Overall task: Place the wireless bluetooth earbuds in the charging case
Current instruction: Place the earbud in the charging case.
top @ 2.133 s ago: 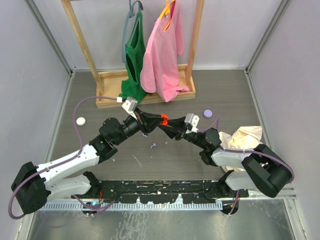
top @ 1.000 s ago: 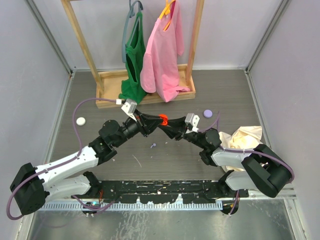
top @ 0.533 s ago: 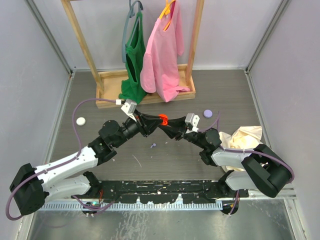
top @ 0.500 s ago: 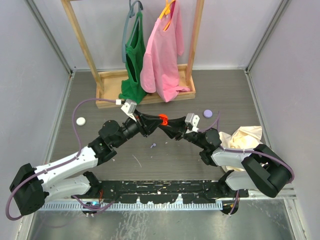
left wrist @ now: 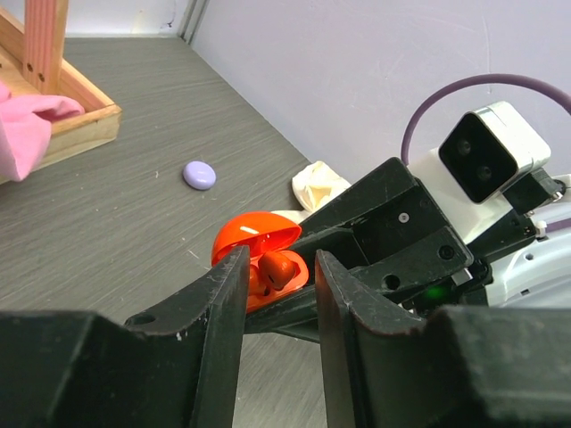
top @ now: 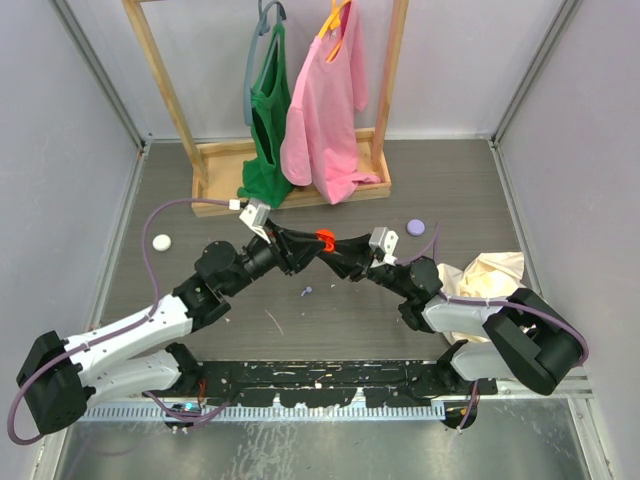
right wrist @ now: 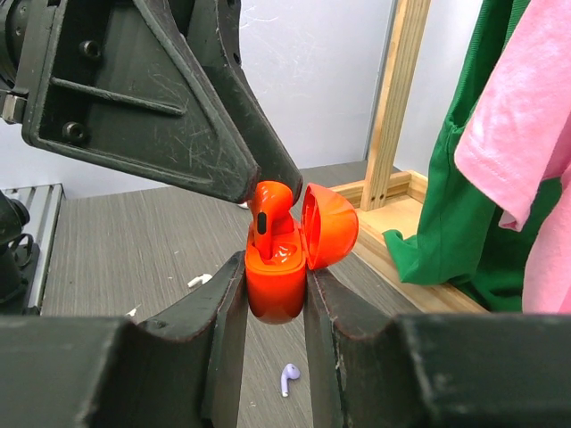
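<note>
Grip on the right looks firm to me: the right fingers (right wrist: pixel 230 290) are clamped on both sides of a glossy orange charging case (right wrist: pixel 275 285), held upright with its rounded lid (right wrist: pixel 328 223) swung open. An orange earbud with a dark stripe (right wrist: pixel 268 214) stands in the case, its top sticking out above the rim. The left fingers (left wrist: pixel 227 294) stand apart, and through my left wrist camera I see the open case in the gap just past their tips. From the right wrist camera one left tip sits right at the top of that earbud; I cannot tell whether it touches. A small pale lavender earbud (right wrist: pixel 288 378) lies on the grey surface (top: pixel 450 190) below the right fingers, on the arm-base side of both pairs. A round lavender disc (top: pixel 416 227) lies off the right fingers' outer side, a crumpled cream cloth (top: pixel 490 272) nearer that arm's base, a round white disc (top: pixel 161 241) well off to the left, behind the left wrist. Behind both pairs stands a wooden rack (top: pixel 164 80) with a green garment (top: pixel 268 130) and a pink one (top: pixel 325 110)
</note>
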